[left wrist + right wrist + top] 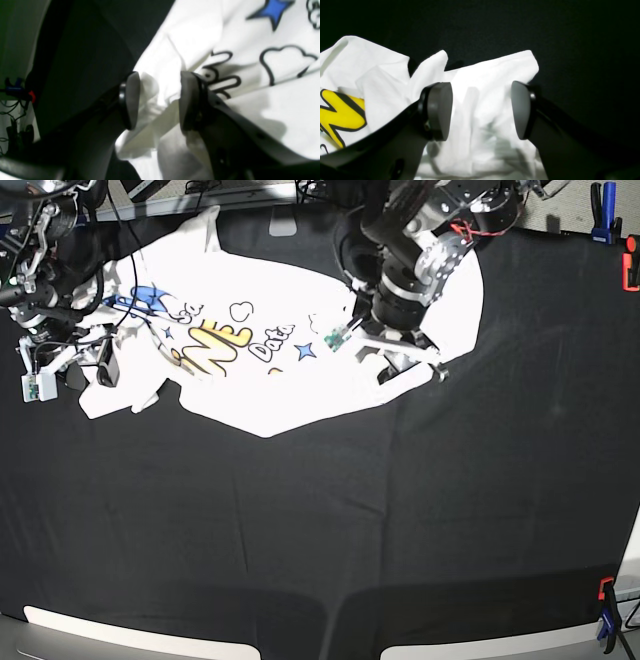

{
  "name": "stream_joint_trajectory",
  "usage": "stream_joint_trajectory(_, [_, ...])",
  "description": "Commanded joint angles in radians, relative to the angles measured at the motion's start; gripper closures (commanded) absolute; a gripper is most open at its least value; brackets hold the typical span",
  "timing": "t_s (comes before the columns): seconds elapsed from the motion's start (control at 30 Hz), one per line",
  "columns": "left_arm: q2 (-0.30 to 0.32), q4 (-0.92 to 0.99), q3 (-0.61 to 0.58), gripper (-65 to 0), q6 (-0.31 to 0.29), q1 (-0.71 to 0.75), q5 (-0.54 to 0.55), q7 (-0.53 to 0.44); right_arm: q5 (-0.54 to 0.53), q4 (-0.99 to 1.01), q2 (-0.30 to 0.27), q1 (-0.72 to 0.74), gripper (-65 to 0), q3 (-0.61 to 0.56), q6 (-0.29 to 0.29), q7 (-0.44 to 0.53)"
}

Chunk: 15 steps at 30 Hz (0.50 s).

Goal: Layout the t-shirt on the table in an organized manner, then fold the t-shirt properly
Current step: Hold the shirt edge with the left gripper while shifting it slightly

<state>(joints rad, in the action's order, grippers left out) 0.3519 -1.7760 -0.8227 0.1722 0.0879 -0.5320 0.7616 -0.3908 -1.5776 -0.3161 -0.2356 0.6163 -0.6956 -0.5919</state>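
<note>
The white t-shirt (280, 395) lies print side up across the far part of the black table (320, 520), wrinkled and uneven at its edges. At the shirt's right edge my left gripper (405, 370) reaches down. In the left wrist view, my left gripper (160, 100) has its jaws apart around a raised fold of the t-shirt (195, 30), beside the cloud prints. My right gripper (95, 370) is at the shirt's left end. Seen from the right wrist, my right gripper (481, 110) is wide open just above a plain white flap of the t-shirt (490, 75).
Red (630, 272) and blue (603, 200) clips hold the cloth at the far right edge, and another clip (605, 610) sits at the near right corner. Cables and a clip (18, 87) hang off the table edge by the left arm. Black cloth stretches toward the near edge.
</note>
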Motion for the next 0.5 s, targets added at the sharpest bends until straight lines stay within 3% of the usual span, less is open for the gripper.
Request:
stream_joint_trajectory(0.0, [-0.003, -0.007, 0.003, -23.0, 0.019, -0.011, -0.023, -0.023, -0.014, -0.016, -0.019, 0.008, -36.1, 0.004, -0.003, 0.026])
stream_joint_trajectory(0.2, [-0.002, 0.003, 0.004, -21.6, 0.033, -0.011, -0.182, -0.05, -0.014, -0.016, -0.019, 0.008, -36.1, 0.004, -0.003, 0.027])
stream_joint_trajectory(0.3, [-0.002, 0.003, 0.003, -14.6, 0.046, -0.011, -0.169, -0.06, -0.014, -0.016, -0.019, 0.008, -36.1, 0.004, -0.003, 0.027])
stream_joint_trajectory(0.47, [-0.002, 0.003, 0.003, -13.6, 0.045, -0.01, -0.079, -0.069, -0.014, -0.016, -0.019, 0.008, -36.1, 0.004, -0.003, 0.027])
